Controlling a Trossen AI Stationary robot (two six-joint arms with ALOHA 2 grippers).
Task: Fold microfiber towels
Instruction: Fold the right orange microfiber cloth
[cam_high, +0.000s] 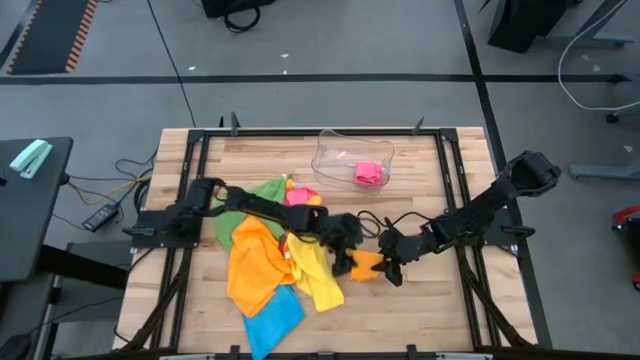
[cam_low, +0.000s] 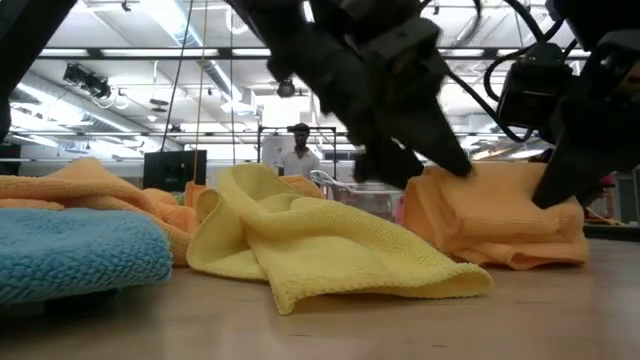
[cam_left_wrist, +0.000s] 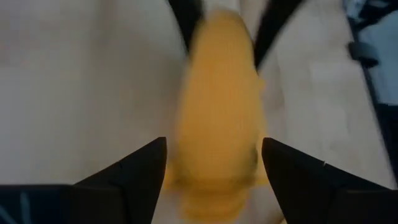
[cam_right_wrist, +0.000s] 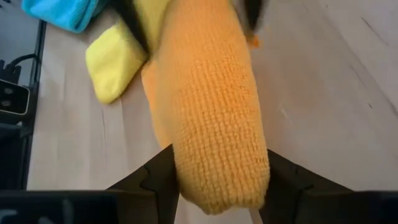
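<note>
From above, a folded orange towel (cam_high: 366, 262) lies mid-bench between the left gripper (cam_high: 347, 262) and right gripper (cam_high: 390, 268), beside a heap of loose orange, yellow (cam_high: 318, 274), blue (cam_high: 272, 322) and green cloths.

At bench level it is a thick, soft, rumpled bundle.

Left wrist: jaws released, standing either side of it.

Right wrist: jaws grasping its nubbly end.

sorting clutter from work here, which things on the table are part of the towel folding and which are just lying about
Part of the job:
orange towel between both grippers
yellow towel
second orange towel
blue towel
green towel
pink towel
clear plastic tray

Just lying about:
nothing
</note>
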